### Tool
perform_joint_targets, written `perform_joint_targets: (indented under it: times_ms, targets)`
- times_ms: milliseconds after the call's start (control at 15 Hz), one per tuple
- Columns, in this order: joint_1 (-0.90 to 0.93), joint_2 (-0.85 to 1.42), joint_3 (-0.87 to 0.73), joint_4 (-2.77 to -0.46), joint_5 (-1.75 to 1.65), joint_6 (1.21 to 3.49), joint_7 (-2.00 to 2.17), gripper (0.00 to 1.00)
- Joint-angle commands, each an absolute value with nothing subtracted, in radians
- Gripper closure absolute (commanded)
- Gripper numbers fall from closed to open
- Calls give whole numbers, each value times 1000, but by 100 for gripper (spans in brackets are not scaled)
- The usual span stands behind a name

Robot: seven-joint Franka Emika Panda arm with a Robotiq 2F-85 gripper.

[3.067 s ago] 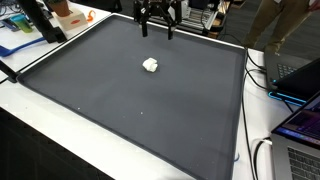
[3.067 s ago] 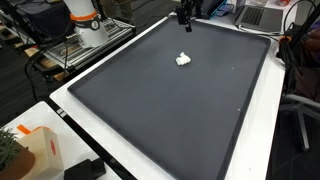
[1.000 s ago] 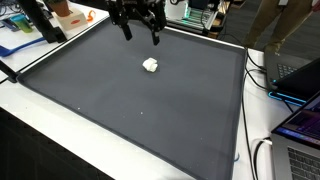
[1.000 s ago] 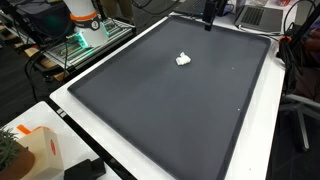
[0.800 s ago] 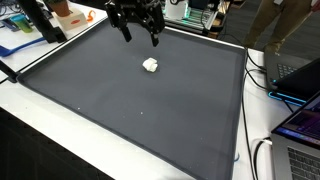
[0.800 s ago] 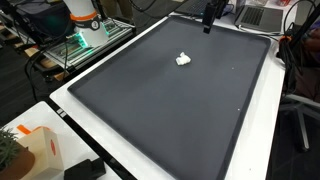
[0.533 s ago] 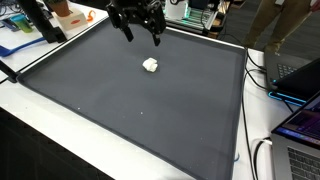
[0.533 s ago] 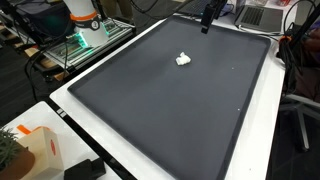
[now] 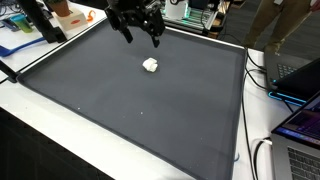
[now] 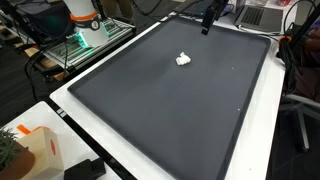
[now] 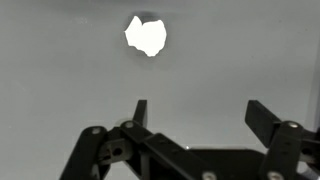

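**Gripper swings aside and turns; lump untouched**

Over the last few seconds the gripper has moved sideways along the far edge of the mat and turned. It had hung almost straight down beyond the lump, and its fingers still point nearly straight down at the mat. In an exterior view the gripper has slid along the far edge toward a corner of the mat. Within the last second it has hardly stirred, so the swing looks finished.

The jaws stand wide apart and hold nothing. In the wrist view the gripper shows only bare grey mat between its two fingertips. The lump sits well ahead of them, in line with one fingertip rather than with the gap.

The lump has not shifted. It lies on the far half of the mat, alone, and in both exterior views it is well apart from the gripper, which hangs above the mat's level.

As a judgement, the change is one of aim only. The arm has taken a new angle on the lump without nearing it, there is no contact, and the fingers do not yet straddle it. No work on the lump itself has started.
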State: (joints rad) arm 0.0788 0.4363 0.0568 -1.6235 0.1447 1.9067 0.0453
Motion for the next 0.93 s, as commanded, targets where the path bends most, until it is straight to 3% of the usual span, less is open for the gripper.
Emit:
perform_joint_targets:
  times_ms: [0,867]
  targets:
    - [74,514,52,-1517,125,1828,51,0]
    - [85,797,32,-1110,90,1584,92,0]
